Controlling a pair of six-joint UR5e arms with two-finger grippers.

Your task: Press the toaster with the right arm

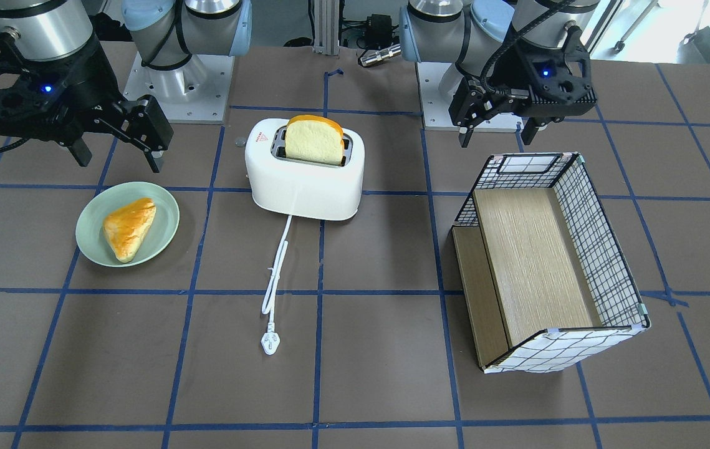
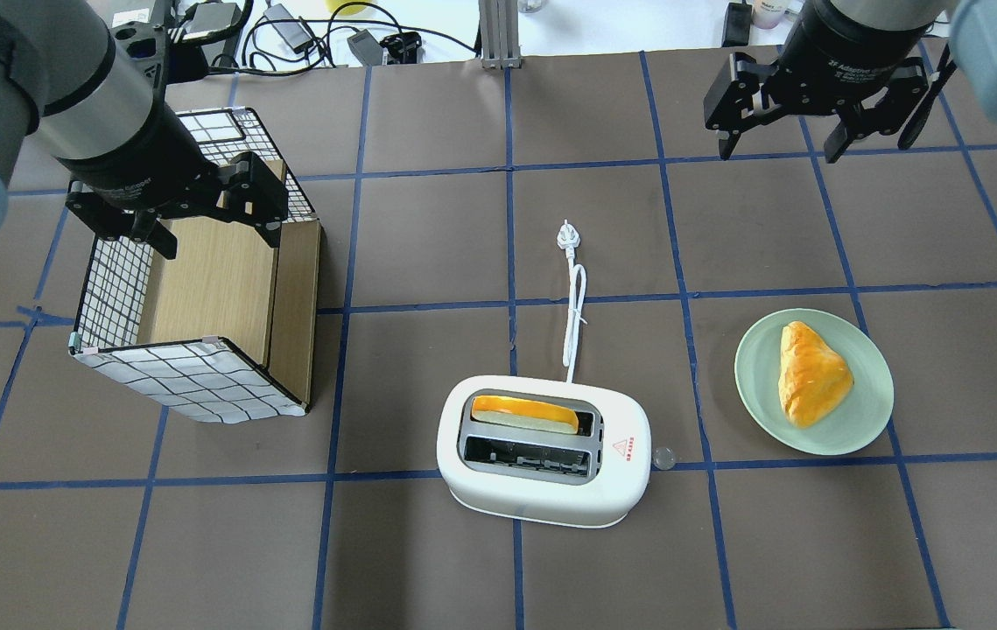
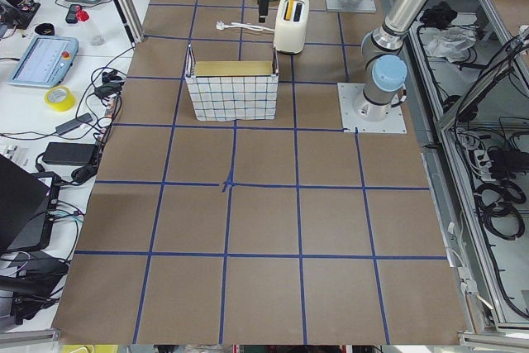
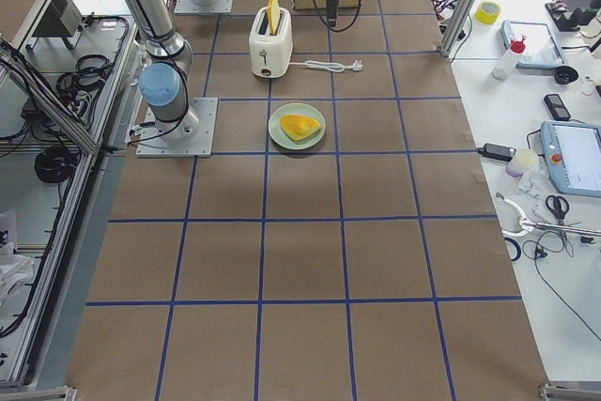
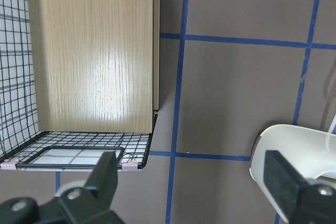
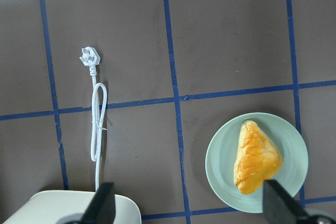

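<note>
The white toaster (image 2: 542, 490) stands at the table's middle near the robot, with a bread slice (image 2: 524, 413) upright in one slot and a red triangle sticker on top. Its white cord (image 2: 575, 306) and plug run away from the robot. It also shows in the front view (image 1: 305, 184) and at the bottom of the right wrist view (image 6: 73, 208). My right gripper (image 2: 778, 144) is open and empty, high over the table. My left gripper (image 2: 216, 236) is open and empty above the basket.
A pale green plate (image 2: 756, 385) with a golden pastry (image 2: 809, 374) lies right of the toaster. A wire-grid basket (image 2: 113, 289) with wooden boards lies on its side at the left. A small clear round piece (image 2: 663, 457) sits by the toaster's right end.
</note>
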